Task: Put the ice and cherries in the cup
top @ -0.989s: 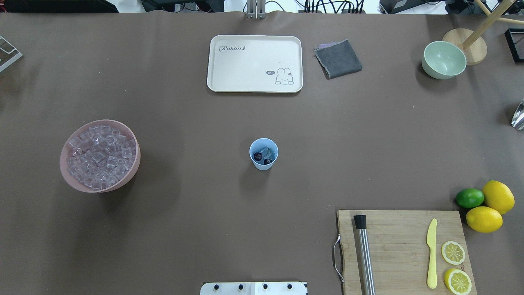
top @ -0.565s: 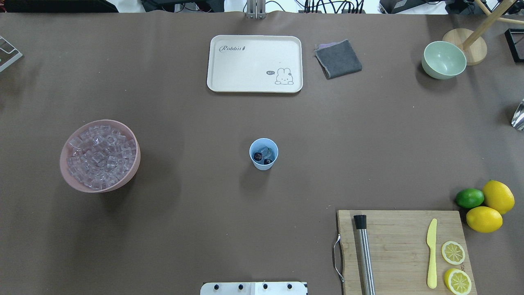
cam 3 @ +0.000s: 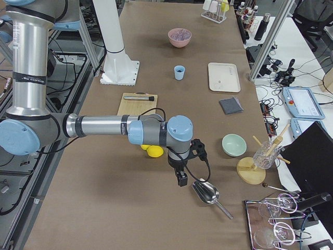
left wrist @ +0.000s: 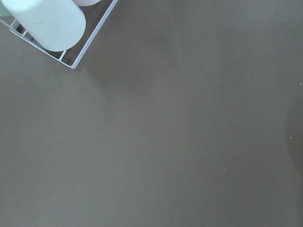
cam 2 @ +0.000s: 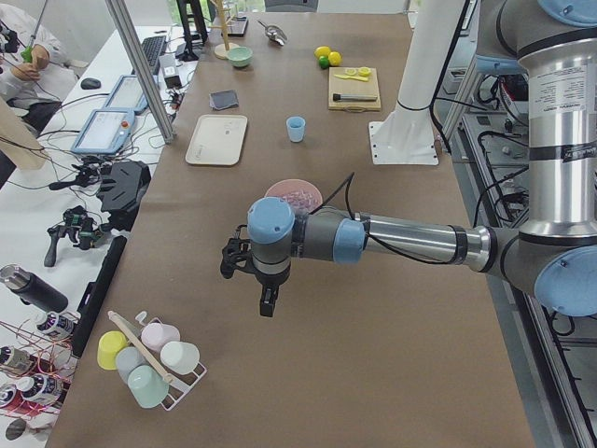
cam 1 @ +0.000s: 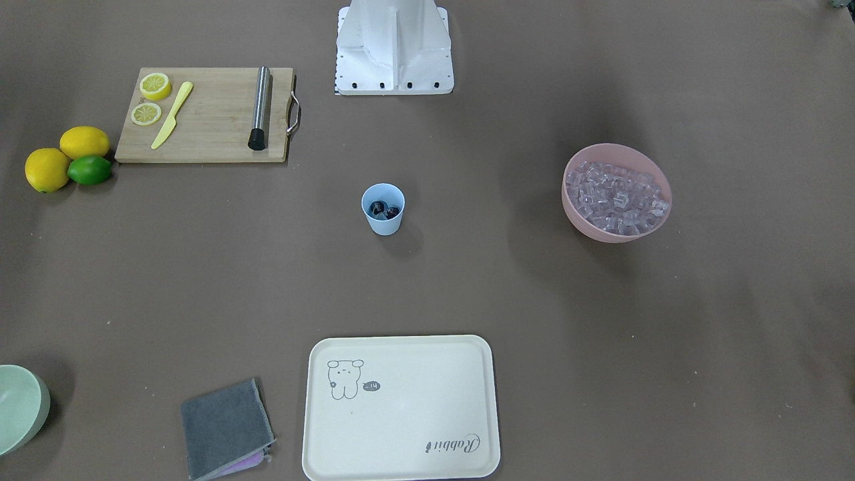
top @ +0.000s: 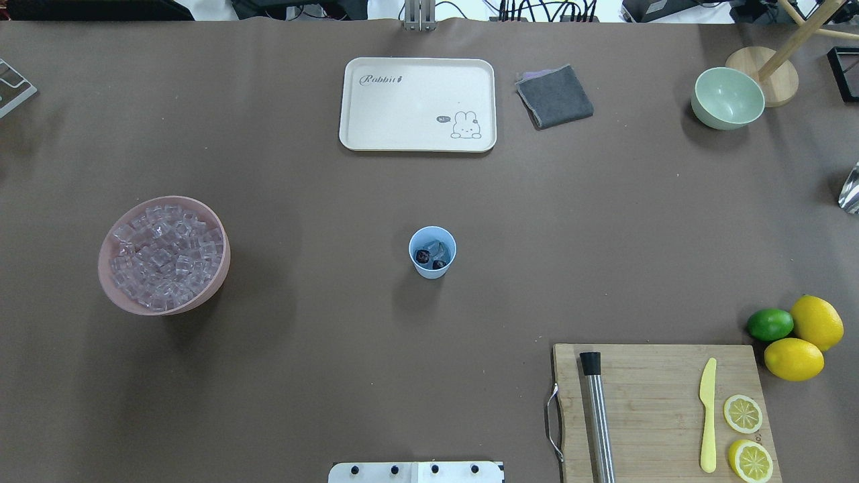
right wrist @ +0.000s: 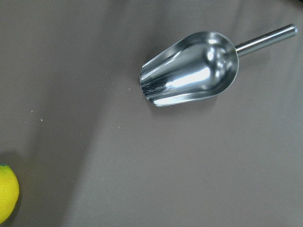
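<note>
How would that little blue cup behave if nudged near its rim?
Probably tips easily: the cup is narrower at its base than its rim. It looks like thin plastic, so likely light; the cherries and ice add little weight.

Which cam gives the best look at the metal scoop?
Right wrist: the scoop lies close, whole bowl visible, empty. Exterior right shows it whole but small; overhead clips it at the edge; front-facing misses it.

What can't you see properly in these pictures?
- Ice in the cup: overhead view, too small and clear to count.
- Left gripper and right gripper: side views only, open or shut unclear.
- Scoop: overhead view, cut by right edge.
- Green bowl: front view, cut by left edge.
</note>
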Robot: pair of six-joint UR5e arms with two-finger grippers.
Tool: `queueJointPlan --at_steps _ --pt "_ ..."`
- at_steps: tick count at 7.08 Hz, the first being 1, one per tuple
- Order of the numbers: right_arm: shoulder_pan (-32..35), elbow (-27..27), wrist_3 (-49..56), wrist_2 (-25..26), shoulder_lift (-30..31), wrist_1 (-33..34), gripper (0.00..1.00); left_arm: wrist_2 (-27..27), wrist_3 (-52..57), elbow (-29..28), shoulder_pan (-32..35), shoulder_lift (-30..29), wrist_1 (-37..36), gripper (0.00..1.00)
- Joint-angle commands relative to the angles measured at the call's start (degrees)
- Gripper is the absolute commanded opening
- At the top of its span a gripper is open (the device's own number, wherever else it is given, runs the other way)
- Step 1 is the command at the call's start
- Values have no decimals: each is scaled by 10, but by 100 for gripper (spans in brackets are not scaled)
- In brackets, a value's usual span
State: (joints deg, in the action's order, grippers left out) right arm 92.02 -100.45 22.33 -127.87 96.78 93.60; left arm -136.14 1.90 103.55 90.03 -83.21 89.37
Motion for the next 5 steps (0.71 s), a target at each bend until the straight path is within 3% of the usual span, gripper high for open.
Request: queueJointPlan --at_steps 1,5 --pt "0 0 -1 -4 1 1 100 0 -1 5 1 2 -1 98" --pt "0 5 -1 -4 -3 2 100 1 -29 9 1 9 0 98"
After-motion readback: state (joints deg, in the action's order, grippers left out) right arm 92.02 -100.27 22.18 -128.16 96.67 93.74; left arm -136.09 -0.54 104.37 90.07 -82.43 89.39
